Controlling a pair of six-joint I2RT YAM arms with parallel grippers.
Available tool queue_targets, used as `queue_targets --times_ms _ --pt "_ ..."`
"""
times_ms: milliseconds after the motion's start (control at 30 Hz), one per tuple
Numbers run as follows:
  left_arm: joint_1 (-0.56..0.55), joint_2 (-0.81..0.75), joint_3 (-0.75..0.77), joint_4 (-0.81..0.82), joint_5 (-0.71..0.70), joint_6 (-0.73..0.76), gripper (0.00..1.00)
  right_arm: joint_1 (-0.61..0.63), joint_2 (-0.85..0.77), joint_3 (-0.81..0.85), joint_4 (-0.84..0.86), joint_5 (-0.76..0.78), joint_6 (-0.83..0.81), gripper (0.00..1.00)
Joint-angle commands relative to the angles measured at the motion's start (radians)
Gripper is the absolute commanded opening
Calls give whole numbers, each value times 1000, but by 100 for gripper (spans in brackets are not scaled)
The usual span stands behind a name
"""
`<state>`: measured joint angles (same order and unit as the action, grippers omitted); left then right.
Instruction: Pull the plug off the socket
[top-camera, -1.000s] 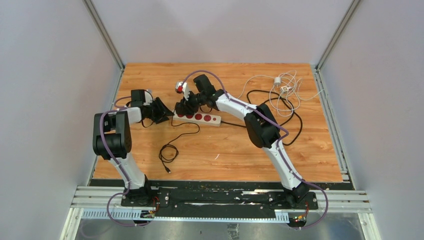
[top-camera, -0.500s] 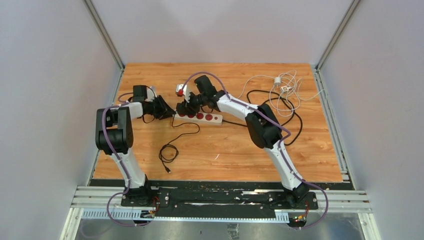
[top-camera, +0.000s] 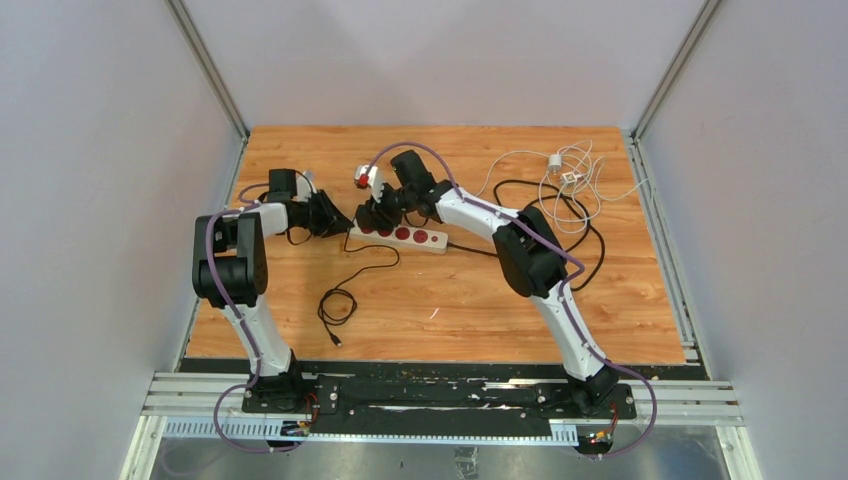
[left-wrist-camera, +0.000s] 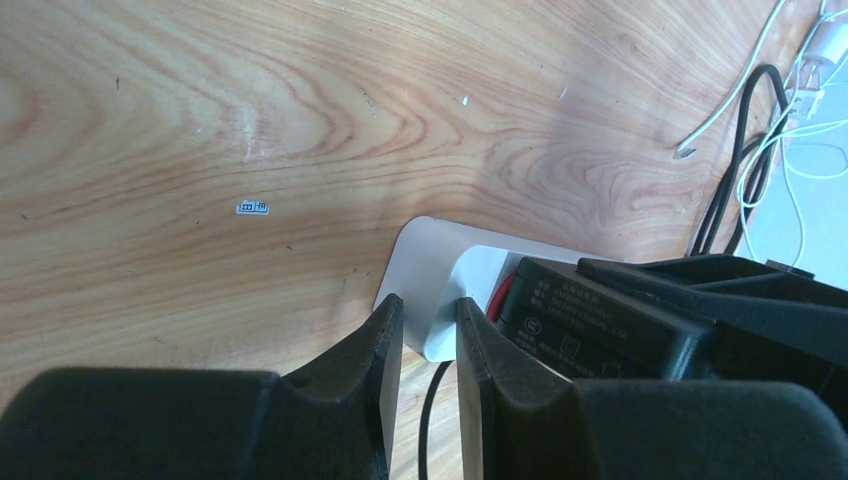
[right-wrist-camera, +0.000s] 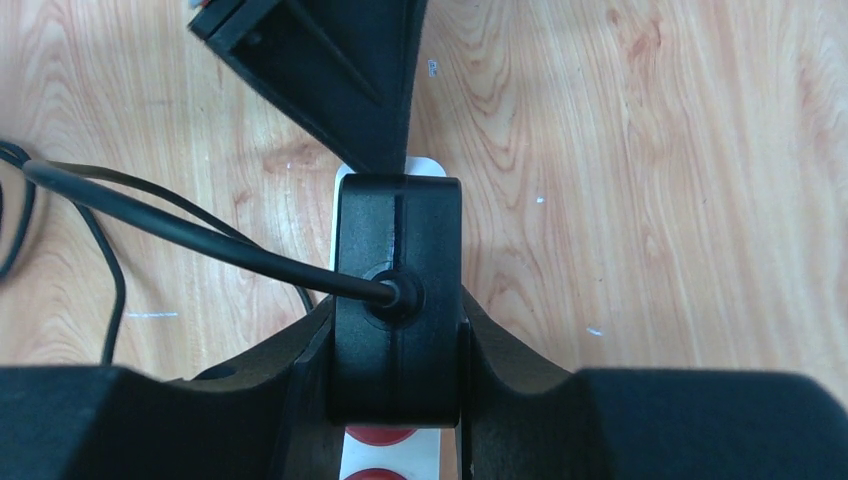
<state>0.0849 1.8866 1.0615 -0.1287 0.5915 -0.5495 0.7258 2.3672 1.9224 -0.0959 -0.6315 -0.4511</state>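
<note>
The wooden table carries everything. The left arm and right arm both reach in toward its far middle. There the socket lies flat, its long side running left to right, with red outlets showing along its right part. The black plug sits over the outlet at the socket's left end. Whether its pins are in cannot be told. The right gripper is clamped on the plug, one finger pressed against each side. The left gripper is at the socket's left end, just beside the plug. Its jaws stand only a narrow slit apart, and the white corner of the socket shows in that gap. Whether they pinch the socket or only hover over it cannot be told. The plug's cord leaves its back and trails away over the wood. In the top view a black cord winds toward the near side and ends in a small coil. Further right lie a looping black cable and a tangle of thin white cables. A tiny white label sits on the wood beyond the left gripper.
</note>
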Motion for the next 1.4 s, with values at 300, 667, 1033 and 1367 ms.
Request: queue_targets --times_ms 300,667,1033,1367 --pt "-22 66 -57 -56 -55 21 14 -36 2 -42 45 -9 584 0" --pt "-33 60 -61 -94 -59 42 9 -32 -66 -143 176 1 462 0" --pt "-47 59 -42 -171 -89 68 9 53 -96 -195 129 92 83 0" --pt "-56 65 -26 -208 -99 83 8 126 -68 -215 77 294 -114 0"
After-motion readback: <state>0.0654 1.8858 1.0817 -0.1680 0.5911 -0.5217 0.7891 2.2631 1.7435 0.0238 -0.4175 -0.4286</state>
